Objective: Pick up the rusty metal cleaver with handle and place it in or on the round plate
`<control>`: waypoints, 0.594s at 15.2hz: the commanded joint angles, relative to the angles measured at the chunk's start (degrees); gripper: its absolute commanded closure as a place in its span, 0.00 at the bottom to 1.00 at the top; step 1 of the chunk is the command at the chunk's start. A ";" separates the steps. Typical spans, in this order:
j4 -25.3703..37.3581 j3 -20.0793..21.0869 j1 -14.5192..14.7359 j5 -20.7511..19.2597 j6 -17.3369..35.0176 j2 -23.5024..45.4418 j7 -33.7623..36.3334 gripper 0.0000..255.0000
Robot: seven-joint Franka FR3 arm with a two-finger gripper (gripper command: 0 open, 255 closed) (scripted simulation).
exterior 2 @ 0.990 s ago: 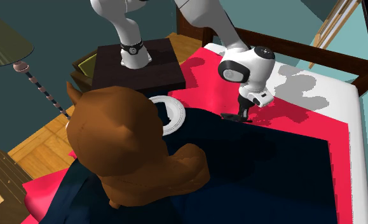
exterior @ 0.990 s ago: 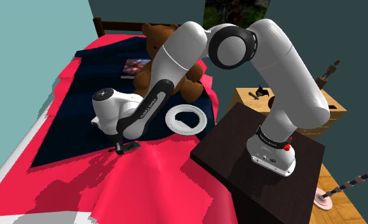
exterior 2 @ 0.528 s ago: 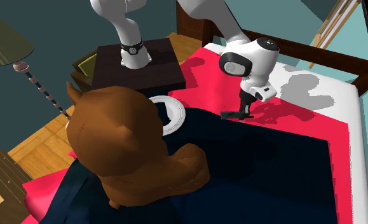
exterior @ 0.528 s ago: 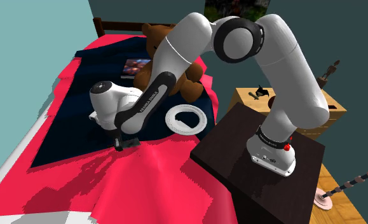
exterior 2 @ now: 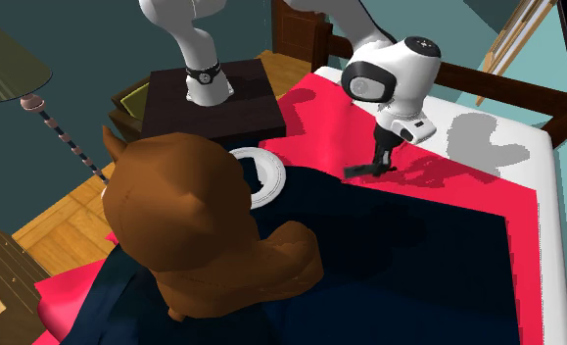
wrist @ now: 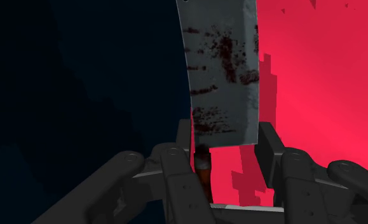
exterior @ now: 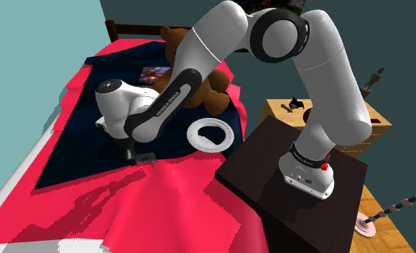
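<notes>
Grip looks sound: black two-finger hand [wrist: 227, 145] clamped on the rust-spotted grey metal cleaver [wrist: 222, 70], apparently just above the red bedcover [wrist: 316, 95], so raise it clear, blade steady, before swinging to the round white plate [exterior: 194, 135]

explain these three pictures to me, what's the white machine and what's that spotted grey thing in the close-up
The white machine is a robot arm on a dark box beside a bed. One picture looks down from beside that box, one from across the bed over a brown teddy bear, and the close-up is from a camera on the arm's hand. That hand is a black two-finger gripper. The spotted grey thing is a rust-stained cleaver, clasped between its fingers. A white round plate lies on the dark blanket near the box.
</notes>
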 commanded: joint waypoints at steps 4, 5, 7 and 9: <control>-3.48 0.79 -1.65 0.83 -0.32 -3.81 -0.90 1.00; -6.41 0.94 -2.78 1.00 0.95 -5.50 -1.44 1.00; -11.95 1.25 -5.05 1.42 3.33 -8.74 -2.69 1.00; -17.11 1.56 -7.33 1.95 5.53 -11.81 -4.18 1.00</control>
